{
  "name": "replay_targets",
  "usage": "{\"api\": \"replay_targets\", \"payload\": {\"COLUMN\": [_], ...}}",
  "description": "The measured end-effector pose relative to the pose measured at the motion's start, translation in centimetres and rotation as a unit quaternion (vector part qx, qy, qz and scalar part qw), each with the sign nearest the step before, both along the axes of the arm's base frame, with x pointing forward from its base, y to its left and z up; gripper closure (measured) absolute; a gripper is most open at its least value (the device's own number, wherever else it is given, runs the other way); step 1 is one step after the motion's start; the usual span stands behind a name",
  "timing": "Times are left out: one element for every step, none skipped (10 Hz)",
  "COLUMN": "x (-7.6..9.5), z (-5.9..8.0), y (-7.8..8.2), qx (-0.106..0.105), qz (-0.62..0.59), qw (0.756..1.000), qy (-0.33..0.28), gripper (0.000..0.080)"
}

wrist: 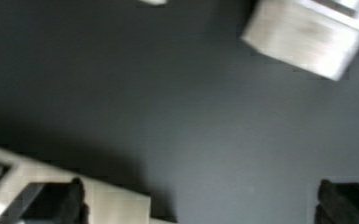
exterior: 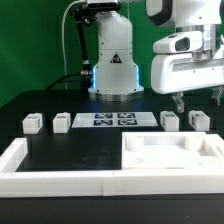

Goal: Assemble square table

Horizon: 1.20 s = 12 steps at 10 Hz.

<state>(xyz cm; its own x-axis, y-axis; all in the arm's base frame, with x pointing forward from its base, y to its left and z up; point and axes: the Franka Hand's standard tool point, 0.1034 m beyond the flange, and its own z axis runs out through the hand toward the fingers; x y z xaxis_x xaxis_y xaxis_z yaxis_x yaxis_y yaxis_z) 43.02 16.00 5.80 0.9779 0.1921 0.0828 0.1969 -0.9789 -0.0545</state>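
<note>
The square table's white top slab (exterior: 170, 150) lies flat at the front of the exterior view's right. Four small tagged white legs lie in a row behind it: two (exterior: 33, 123) (exterior: 61, 121) on the exterior view's left and two (exterior: 169, 120) (exterior: 199, 119) on its right. My gripper (exterior: 196, 100) hangs above the right pair, open, with nothing between its fingers. In the wrist view the gripper (wrist: 202, 205) shows two dark fingertips (wrist: 51, 205) wide apart over black surface. A blurred white piece (wrist: 309, 35) and another white piece (wrist: 105, 185) lie at the edges; which parts they are I cannot tell.
The marker board (exterior: 113, 119) lies mid-table between the leg pairs. The robot base (exterior: 113, 70) stands behind it. A long white rail (exterior: 55, 183) borders the black surface (exterior: 80, 145) along the front and the exterior view's left.
</note>
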Motion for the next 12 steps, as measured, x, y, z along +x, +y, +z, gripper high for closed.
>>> {"api": "replay_targets", "payload": {"x": [-0.2,-0.2,-0.3,-0.3,-0.4,-1.2,-2.3,-2.6,-2.9,-3.2,-3.3,-3.0], "z": [0.0,0.0,0.0,-0.1,-0.1,-0.5,-1.0,-1.2,-1.3,-1.5,-1.5,-1.4], "y": [0.5,0.6,0.6,0.7,0.8,1.0,1.1,1.0,1.1,0.9,0.5,0.4], "qx": [0.008,0.011,0.016,0.018,0.021,0.022,0.02,0.015,0.016,0.008,-0.007,-0.014], "qz": [-0.055,-0.069,-0.104,-0.118,-0.136,-0.128,-0.121,-0.1,-0.097,-0.09,-0.08,-0.077], "qw": [0.998,0.998,0.994,0.993,0.99,0.992,0.992,0.995,0.995,0.995,0.994,0.991], "qy": [0.006,0.008,0.012,0.014,0.014,0.009,0.012,0.019,0.016,0.034,0.08,0.108], "gripper": [0.015,0.015,0.015,0.015,0.015,0.015,0.015,0.015,0.015,0.015,0.015,0.015]}}
